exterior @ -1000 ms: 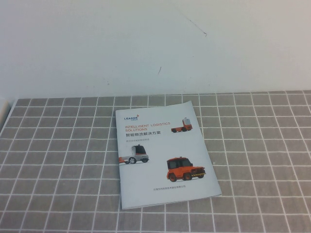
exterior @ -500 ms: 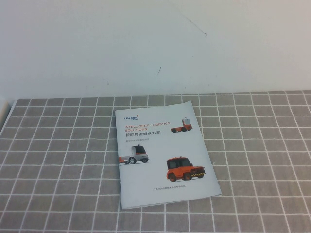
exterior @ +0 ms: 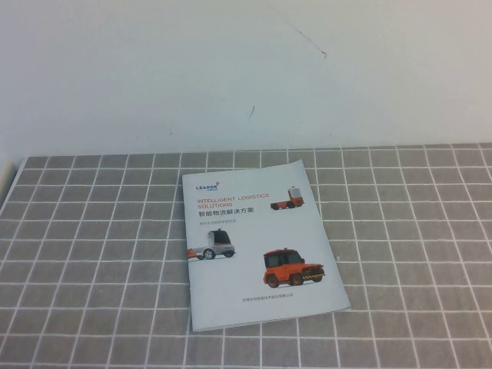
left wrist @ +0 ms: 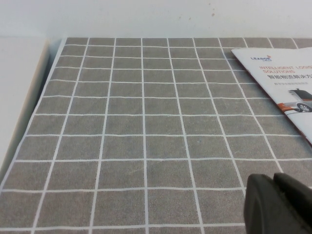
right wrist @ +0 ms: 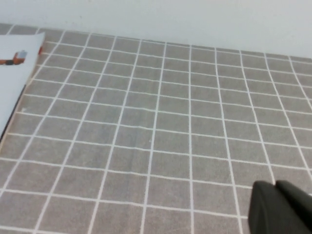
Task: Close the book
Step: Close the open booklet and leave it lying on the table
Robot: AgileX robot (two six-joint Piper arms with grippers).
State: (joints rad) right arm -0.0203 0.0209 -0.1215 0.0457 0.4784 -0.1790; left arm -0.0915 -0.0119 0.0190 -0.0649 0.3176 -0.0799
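Lying closed (cover up), book apart from left gripper, right gripper, fingers clenched.

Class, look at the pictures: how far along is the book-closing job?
Done: the book lies shut, cover up, flat on the tiled mat. In hand: nothing; the left gripper and right gripper hover over the mat on either side of the book, apart from it. Left: seemingly nothing.

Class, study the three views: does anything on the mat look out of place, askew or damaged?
Only the book: it lies closed, cover up, turned askew to the grid lines of the mat. No damage shows. The left gripper and right gripper hang over the mat, apart from the book.
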